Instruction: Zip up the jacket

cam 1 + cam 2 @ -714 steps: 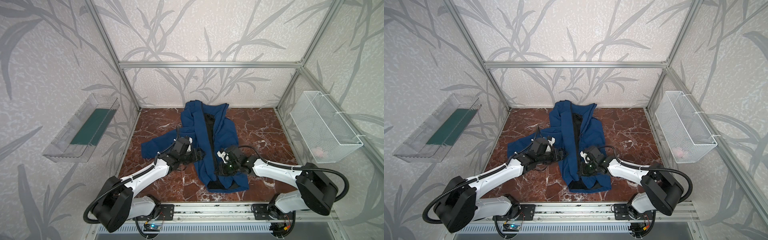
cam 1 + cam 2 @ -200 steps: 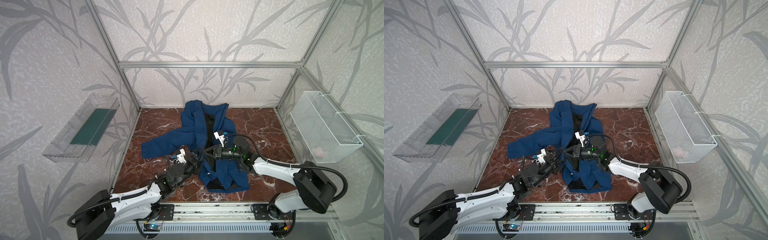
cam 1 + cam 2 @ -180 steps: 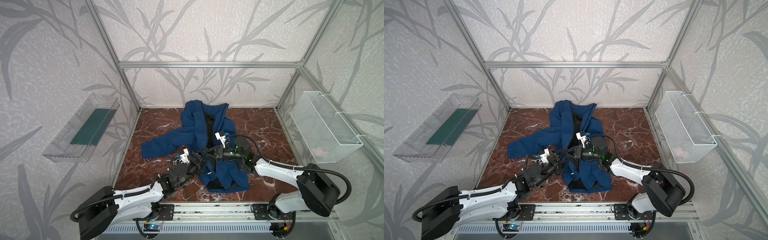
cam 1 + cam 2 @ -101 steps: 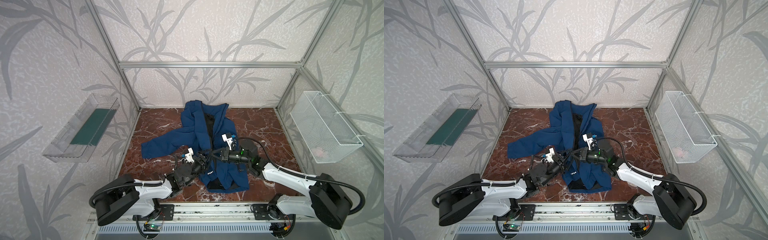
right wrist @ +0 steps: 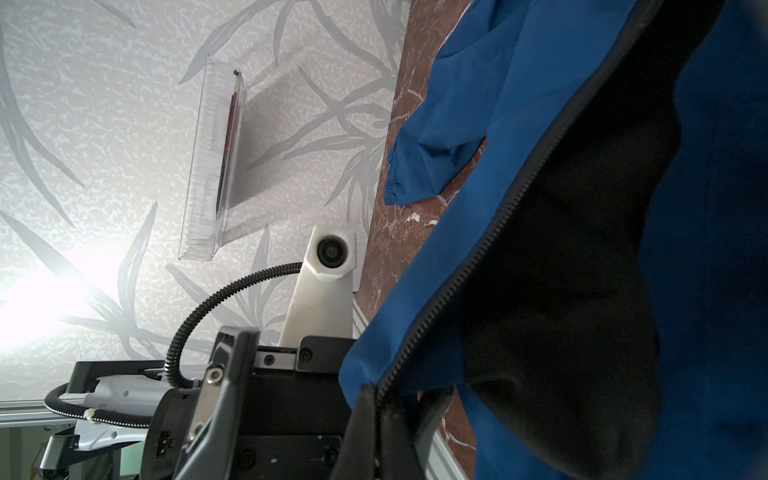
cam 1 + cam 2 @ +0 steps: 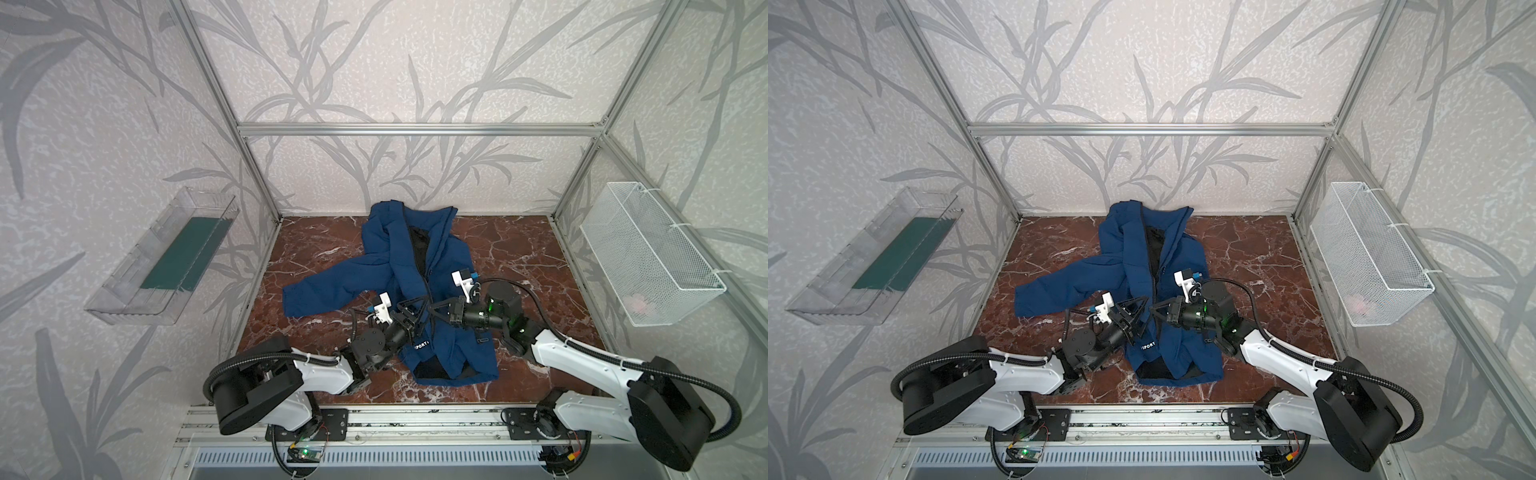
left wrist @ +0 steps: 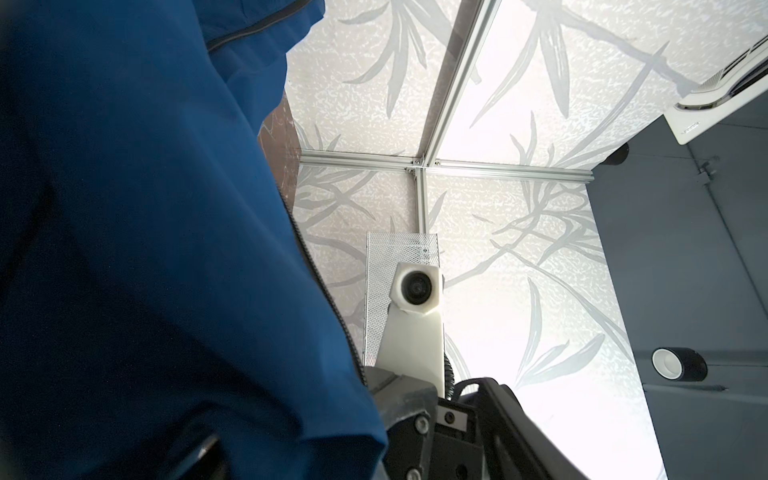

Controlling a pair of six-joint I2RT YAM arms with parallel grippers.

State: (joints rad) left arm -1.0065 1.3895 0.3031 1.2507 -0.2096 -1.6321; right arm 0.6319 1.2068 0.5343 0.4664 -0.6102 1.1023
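Marble floor (image 6: 519, 257): the base of my cell, seen from above.

Jacket (image 6: 399, 266): navy, lying at mid-floor in both top views. The collar (image 6: 409, 210) is at the far end and the hem (image 6: 453, 376) at the near end. The front is parted along its upper part.

Sleeve (image 6: 324, 286): stretched flat on the floor toward my left side.

Lining (image 6: 417, 245): black, bared between the parted front edges below the collar.

Left gripper (image 6: 415, 316) and right gripper (image 6: 434, 312): mine, meeting tip to tip over the jacket's lower front. They sit just on the collar side of the white lettering (image 6: 421, 345).

Right gripper: jaws closed on the jacket's front edge. The zipper (image 5: 490, 241) teeth run straight down into the pinch (the right wrist view shows this best).

Left gripper: fingers stand apart, with blue cloth lying against them. Whether they press on that cloth I cannot tell.
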